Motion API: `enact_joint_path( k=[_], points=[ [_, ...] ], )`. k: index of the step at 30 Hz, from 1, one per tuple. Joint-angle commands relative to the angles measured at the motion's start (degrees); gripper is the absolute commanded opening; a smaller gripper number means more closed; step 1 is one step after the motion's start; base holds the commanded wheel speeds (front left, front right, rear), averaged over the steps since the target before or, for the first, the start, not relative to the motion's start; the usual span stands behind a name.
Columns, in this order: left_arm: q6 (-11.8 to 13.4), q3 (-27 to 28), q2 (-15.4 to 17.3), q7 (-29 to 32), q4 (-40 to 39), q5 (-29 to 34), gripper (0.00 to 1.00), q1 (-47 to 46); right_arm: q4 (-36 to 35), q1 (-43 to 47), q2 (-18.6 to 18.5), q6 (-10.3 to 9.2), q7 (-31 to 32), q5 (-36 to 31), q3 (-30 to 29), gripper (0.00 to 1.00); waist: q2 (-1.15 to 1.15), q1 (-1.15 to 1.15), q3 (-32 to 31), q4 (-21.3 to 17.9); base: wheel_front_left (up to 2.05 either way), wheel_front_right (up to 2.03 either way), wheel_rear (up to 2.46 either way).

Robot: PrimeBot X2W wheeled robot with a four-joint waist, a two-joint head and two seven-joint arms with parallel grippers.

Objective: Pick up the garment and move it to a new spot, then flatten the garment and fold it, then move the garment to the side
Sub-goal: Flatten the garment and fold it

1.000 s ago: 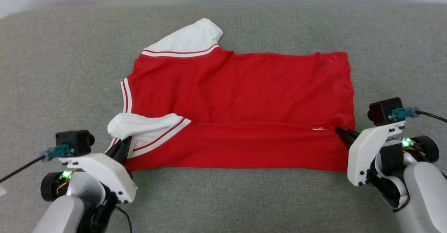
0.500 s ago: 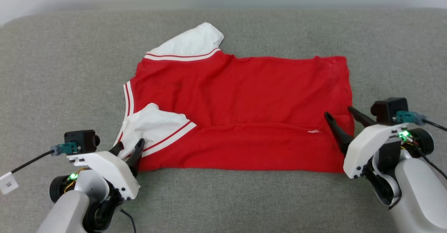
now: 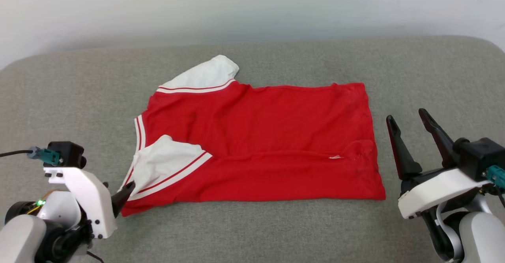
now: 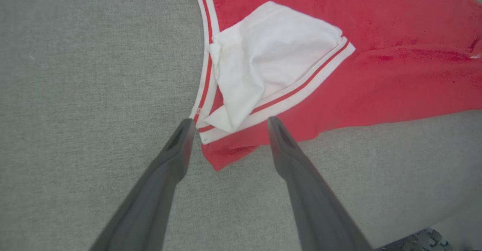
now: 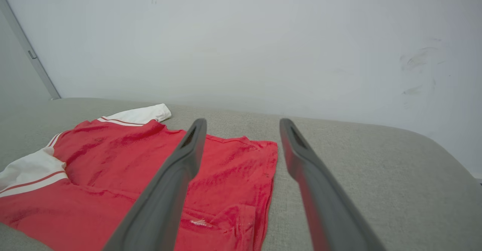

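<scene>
The red garment (image 3: 256,125) lies spread on the grey cushion, its near long edge folded up over the body. One white sleeve (image 3: 169,164) rests on top at the near left, and the other sleeve (image 3: 205,75) sticks out at the far left. My left gripper (image 3: 124,191) stands open just off the garment's near-left corner. In the left wrist view the left gripper (image 4: 229,123) hovers over the sleeve's striped trim (image 4: 301,89), holding nothing. My right gripper (image 3: 406,115) is open and raised, clear of the hem on the right, with the right gripper (image 5: 243,121) pointing toward the wall.
The grey cushion (image 3: 71,97) runs wide on all sides of the garment, with rounded far corners. A pale wall (image 3: 252,6) rises close behind it. A grey door frame edge (image 5: 30,51) shows at the far left of the right wrist view.
Both grippers have opened and let go of the garment's near edge, then drawn back; the right one has also lifted. The head camera has tilted up, showing more wall.
</scene>
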Motion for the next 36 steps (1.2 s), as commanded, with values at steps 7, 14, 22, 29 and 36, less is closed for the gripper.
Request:
enact_joint_path(
  k=[7,14,22,29,36],
  points=[
    [1.8,0.7,3.4,7.9,1.0,-3.2,1.00,0.5,-6.9,3.2,4.1,-0.02,0.9,-1.4,-0.8,1.00,0.00,0.00,5.5,-4.1,0.00,0.00,0.00],
    [1.0,-0.1,1.8,10.8,6.3,-6.1,1.00,0.4,-7.0,3.4,5.6,-0.02,0.5,-1.2,-1.1,1.00,0.00,0.00,8.8,-6.0,0.00,0.00,0.00],
    [-1.4,-1.2,-1.3,8.3,8.9,-6.4,0.00,-0.7,-5.2,3.8,4.1,-0.02,5.6,2.9,-2.7,1.00,0.00,0.00,7.3,-4.7,0.00,0.00,0.00],
    [-1.9,-0.5,-1.2,2.9,5.0,-3.8,0.00,-1.6,0.2,2.0,-0.1,-0.02,27.7,8.8,-4.4,1.00,0.00,0.00,5.0,-2.4,0.00,0.00,0.00],
    [-0.6,-0.6,-0.9,1.0,-1.3,-1.6,0.00,-2.0,5.1,-2.8,-1.3,-0.02,41.5,11.6,-2.5,1.00,0.00,0.00,5.7,0.2,0.00,0.00,0.00]
  ],
)
